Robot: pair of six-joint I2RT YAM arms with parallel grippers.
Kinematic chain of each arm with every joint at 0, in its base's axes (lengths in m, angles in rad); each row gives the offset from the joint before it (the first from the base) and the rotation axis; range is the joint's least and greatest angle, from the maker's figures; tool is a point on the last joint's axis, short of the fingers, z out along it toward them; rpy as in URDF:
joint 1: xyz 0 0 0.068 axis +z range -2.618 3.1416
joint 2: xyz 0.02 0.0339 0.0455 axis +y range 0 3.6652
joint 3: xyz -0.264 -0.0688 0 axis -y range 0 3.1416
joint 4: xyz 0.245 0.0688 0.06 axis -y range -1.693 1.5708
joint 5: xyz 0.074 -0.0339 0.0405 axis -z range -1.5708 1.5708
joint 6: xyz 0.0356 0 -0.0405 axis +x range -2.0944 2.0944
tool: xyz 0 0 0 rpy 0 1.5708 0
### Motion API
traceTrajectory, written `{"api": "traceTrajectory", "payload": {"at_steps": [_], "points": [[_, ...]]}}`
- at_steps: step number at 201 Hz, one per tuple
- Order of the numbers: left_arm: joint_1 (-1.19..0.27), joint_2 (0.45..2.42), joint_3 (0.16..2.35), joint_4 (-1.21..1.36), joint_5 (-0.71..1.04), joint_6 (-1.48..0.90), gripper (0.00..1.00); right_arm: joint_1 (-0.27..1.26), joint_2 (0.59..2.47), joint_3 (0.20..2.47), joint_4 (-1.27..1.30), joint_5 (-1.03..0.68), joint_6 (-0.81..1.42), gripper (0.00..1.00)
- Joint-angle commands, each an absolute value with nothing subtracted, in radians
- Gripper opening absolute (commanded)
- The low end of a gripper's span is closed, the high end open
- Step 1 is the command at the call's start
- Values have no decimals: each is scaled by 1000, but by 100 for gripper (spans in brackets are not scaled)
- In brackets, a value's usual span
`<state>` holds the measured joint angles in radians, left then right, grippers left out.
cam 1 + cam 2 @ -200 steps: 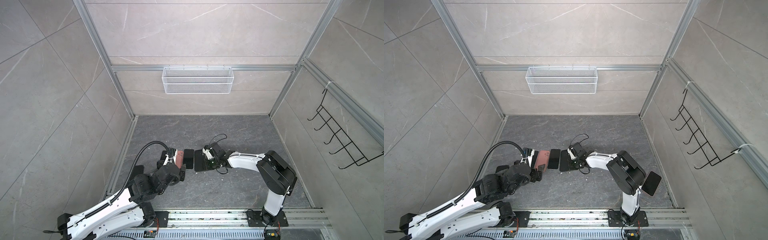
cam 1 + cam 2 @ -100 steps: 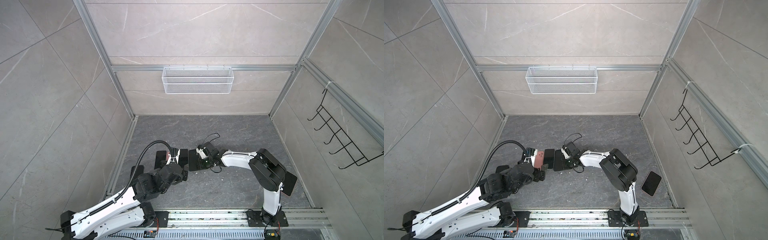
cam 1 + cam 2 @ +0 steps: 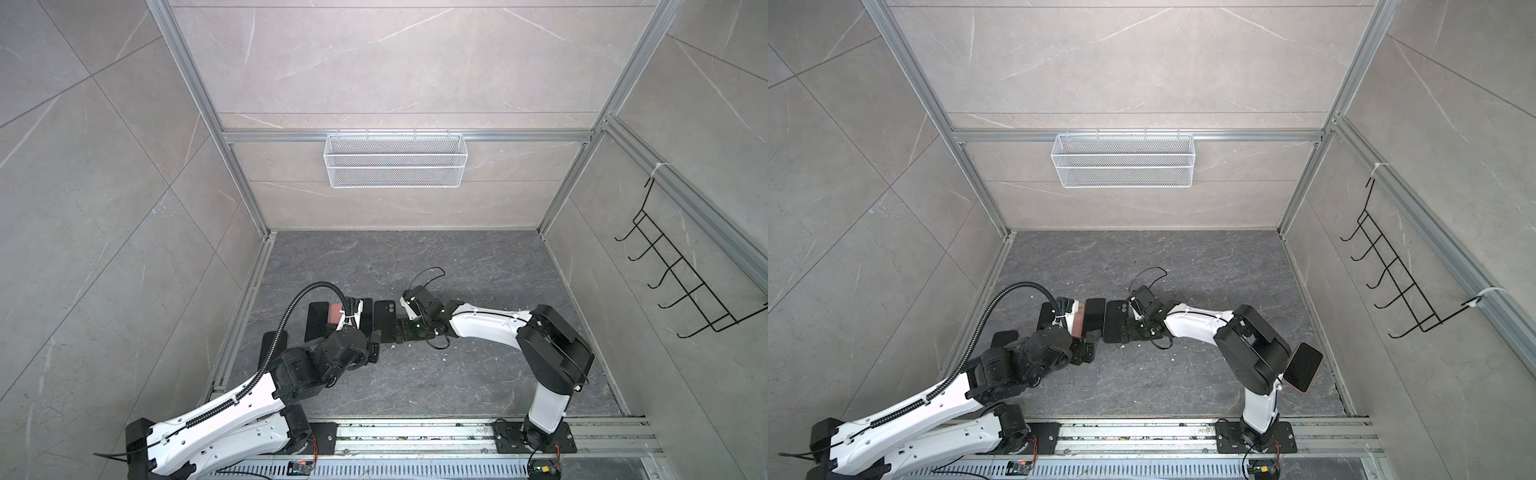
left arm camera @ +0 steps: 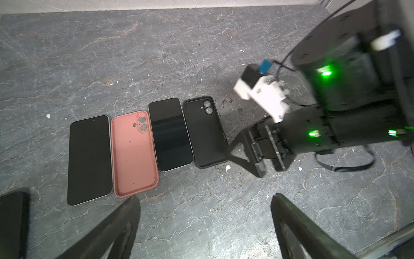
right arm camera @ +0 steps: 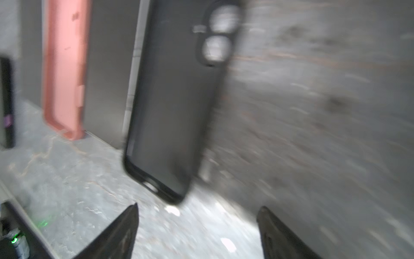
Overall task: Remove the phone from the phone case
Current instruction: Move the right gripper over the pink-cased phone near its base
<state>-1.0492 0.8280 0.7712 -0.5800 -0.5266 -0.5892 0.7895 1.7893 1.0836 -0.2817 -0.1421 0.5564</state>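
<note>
As the black rubber phone case lies empty by the flat black phone, we think it's out; left end effector and right end effector hang open, empty, so lift away

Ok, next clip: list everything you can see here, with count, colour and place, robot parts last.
floor: one, grey stone-look
wire basket: one, white, back wall
hook rack: one, black, right-hand wall
bare phones: two, dark screens up, floor row, alternating with cases
pink case: one, empty, inside up, between those phones
black case: one, empty, inside up, row's end
dark slab: one, black, floor past the row's other end; phone or case unclear
another phone: one, dark face, pinkish edge, floor near the hook rack wall
arms: two, white and black, front edge
left pincer: one, black, open, over the floor facing the row
right pincer: one, black, open, by the black case, holding nothing
</note>
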Motion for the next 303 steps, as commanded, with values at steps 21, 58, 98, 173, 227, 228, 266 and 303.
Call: {"api": "traceTrajectory", "payload": {"at_steps": [21, 58, 98, 173, 227, 228, 266, 303], "points": [[-1048, 855, 758, -495, -500, -600, 94, 762, 1583, 1037, -455, 72, 558, 99], [-1047, 898, 747, -416, -477, -590, 94, 734, 1439, 1059, -618, 265, 551, 99], [-1048, 966, 763, -357, -424, -571, 94, 543, 1289, 1036, -729, 354, 591, 100], [-1048, 1047, 770, -287, -346, -572, 94, 149, 1210, 933, -768, 352, 657, 100], [-1049, 1048, 738, -257, -330, -570, 94, -152, 1175, 804, -709, 262, 676, 100], [-1049, 1049, 738, -257, -330, -570, 94, -156, 1175, 801, -709, 262, 678, 100], [-1048, 1053, 726, -244, -324, -567, 94, -322, 1146, 722, -671, 268, 707, 100], [-1049, 1058, 714, -230, -314, -566, 94, -453, 1168, 702, -659, 281, 671, 100]]}}
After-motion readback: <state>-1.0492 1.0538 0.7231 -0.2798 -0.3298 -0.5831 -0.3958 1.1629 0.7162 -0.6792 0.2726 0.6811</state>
